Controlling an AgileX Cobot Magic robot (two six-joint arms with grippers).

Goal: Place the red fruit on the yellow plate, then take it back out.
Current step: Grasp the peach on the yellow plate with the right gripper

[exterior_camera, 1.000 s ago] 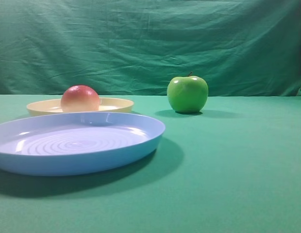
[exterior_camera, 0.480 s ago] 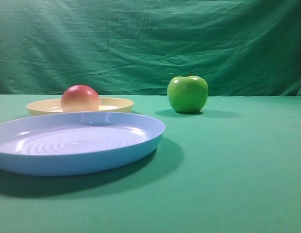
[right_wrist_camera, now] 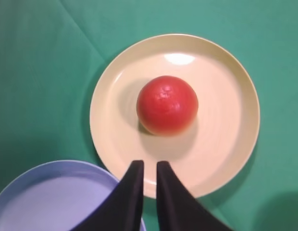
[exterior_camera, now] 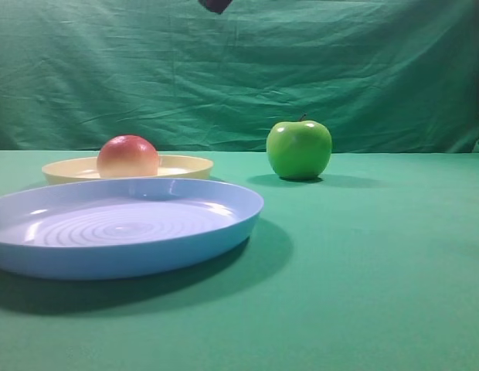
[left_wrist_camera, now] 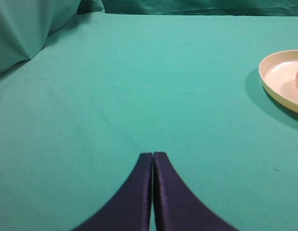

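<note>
The red fruit [exterior_camera: 127, 156] sits in the yellow plate [exterior_camera: 187, 165] at the back left. From above, in the right wrist view, the fruit [right_wrist_camera: 167, 104] lies near the plate's [right_wrist_camera: 226, 144] middle. My right gripper [right_wrist_camera: 150, 162] hovers high over the plate's near rim, slightly open, with nothing between its fingers. A dark tip of that gripper [exterior_camera: 215, 5] shows at the top edge of the exterior view. My left gripper [left_wrist_camera: 153, 154] is shut and empty over bare cloth, with the yellow plate [left_wrist_camera: 279, 77] far to its right.
A large light-blue plate [exterior_camera: 224, 224] stands in front of the yellow one, close to it, and shows under my right gripper [right_wrist_camera: 43, 202]. A green apple [exterior_camera: 299, 149] stands at the back, right of the plates. Green cloth covers the table and the backdrop.
A dark tip of my right gripper has come into the top edge of the exterior view. The fruit, both plates and the apple have not moved.
</note>
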